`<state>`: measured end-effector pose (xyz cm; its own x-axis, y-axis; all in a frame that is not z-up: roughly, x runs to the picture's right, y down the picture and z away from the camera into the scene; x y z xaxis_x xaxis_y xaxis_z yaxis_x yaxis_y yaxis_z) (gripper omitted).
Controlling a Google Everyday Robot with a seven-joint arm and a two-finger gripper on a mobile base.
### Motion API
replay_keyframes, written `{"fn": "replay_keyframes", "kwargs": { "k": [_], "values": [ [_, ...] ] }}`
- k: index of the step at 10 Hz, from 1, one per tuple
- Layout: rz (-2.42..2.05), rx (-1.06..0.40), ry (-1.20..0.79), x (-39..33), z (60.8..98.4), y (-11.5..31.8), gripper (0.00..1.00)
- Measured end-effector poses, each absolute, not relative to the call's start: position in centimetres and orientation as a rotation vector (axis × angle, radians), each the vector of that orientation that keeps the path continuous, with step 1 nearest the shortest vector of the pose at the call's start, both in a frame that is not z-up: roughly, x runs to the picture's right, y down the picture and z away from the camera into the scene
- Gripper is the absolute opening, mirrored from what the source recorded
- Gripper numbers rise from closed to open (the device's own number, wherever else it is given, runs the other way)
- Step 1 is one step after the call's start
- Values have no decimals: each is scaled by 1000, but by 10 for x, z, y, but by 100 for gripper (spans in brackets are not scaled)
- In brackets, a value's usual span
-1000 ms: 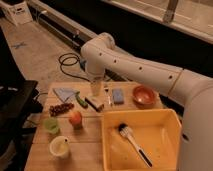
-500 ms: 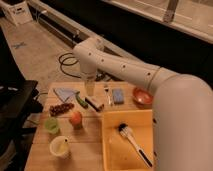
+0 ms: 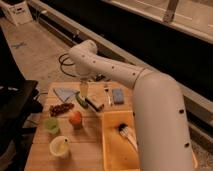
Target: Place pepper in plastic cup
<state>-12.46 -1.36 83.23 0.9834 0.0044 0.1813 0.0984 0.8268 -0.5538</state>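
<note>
**A:** Where is the pincer (image 3: 83, 90)?

**B:** It hangs low over the far part of the desk (image 3: 87, 150), pointing down. Whether it is open or closed cannot be told.

**A:** And the pepper (image 3: 79, 99)?

**B:** It lies on the desk right under the pincer, a little to the left in view. A dark bar (image 3: 95, 103) lies just right of it.

**A:** The plastic cup (image 3: 51, 125)?

**B:** It stands upright, well nearer the camera than the pincer and off to the left, just in front of the grape bunch (image 3: 61, 108). The orange fruit (image 3: 75, 118) sits between cup and pincer. The yellow bin (image 3: 112, 150) lies nearer the camera, to the right.
</note>
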Motion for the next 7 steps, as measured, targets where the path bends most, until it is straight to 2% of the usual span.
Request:
{"fn": "replay_keyframes", "kwargs": {
  "k": [7],
  "values": [
    [384,-697,6,-133,869,-15,76]
  ]
}}
